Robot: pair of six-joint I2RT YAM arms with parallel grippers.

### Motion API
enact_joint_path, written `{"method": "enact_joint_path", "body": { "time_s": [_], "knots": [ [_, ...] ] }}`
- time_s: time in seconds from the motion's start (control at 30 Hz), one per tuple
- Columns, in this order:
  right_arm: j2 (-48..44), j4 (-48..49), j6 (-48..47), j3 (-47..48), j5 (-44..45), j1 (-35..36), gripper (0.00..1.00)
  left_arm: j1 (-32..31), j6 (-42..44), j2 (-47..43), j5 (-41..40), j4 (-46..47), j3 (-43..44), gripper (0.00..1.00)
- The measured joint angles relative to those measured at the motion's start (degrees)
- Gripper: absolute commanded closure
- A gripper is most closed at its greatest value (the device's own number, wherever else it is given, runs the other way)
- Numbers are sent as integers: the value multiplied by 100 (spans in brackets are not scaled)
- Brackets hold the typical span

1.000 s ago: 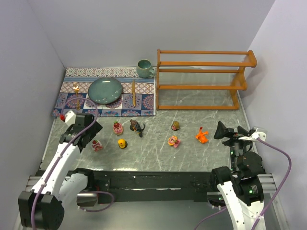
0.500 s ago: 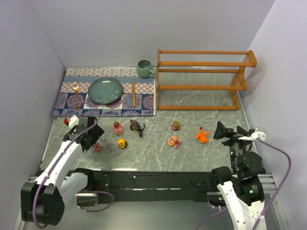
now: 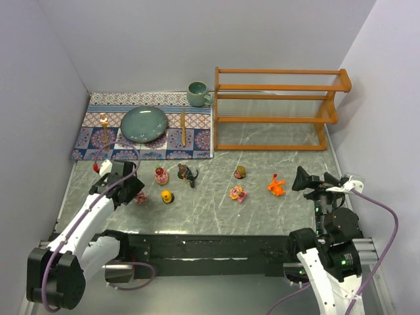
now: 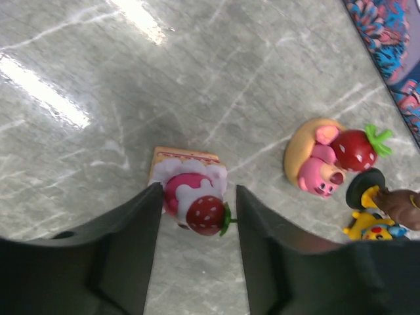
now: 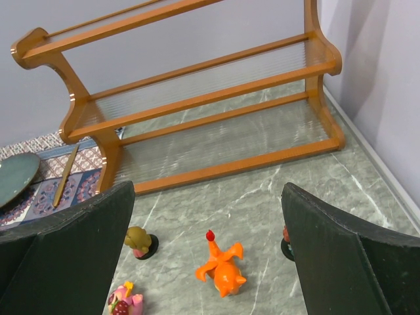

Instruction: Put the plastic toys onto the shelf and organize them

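My left gripper (image 3: pixel 134 189) is low over the table's left side. In the left wrist view its jaws (image 4: pixel 198 189) straddle a pink toy topped with a strawberry (image 4: pixel 190 200); the left finger touches it, and a narrow gap remains at the right finger. A pink bear (image 4: pixel 321 164) and a yellow figure (image 4: pixel 371 226) lie just beyond. A dark spiky creature (image 3: pixel 187 174), a brown-headed figure (image 3: pixel 240 172), a pink and yellow toy (image 3: pixel 237 193) and an orange creature (image 3: pixel 276 186) are spread across the middle. The orange wooden shelf (image 3: pixel 279 108) stands at the far right with bare tiers. My right gripper (image 3: pixel 314 178) hangs open, holding nothing, near the orange creature (image 5: pixel 223 266).
A patterned mat (image 3: pixel 197 141) at the far left carries a teal plate (image 3: pixel 144 124), a teal mug (image 3: pixel 197 93) and two slim wooden utensils (image 3: pixel 183 127). Grey walls close in on the left, back and right. A small dark-based toy (image 5: pixel 285 244) peeks out beside my right finger.
My left gripper has slid right and down onto the pink strawberry toy, and its jaws have narrowed around it. The right arm has stayed still.
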Motion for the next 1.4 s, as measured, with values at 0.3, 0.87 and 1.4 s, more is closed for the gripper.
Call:
{"method": "enact_joint_path", "body": {
  "time_s": [0.3, 0.87, 1.4],
  "knots": [
    [0, 2, -2, 0, -57, 0, 0, -227, -24, -157, -13, 96, 0, 86],
    [326, -234, 584, 999, -2017, -2, 0, -1040, 111, -146, 72, -109, 863, 88],
    [3228, 1978, 1095, -28, -2651, 2715, 0, -2889, -79, 719, -442, -258, 2083, 88]
  ]
}}
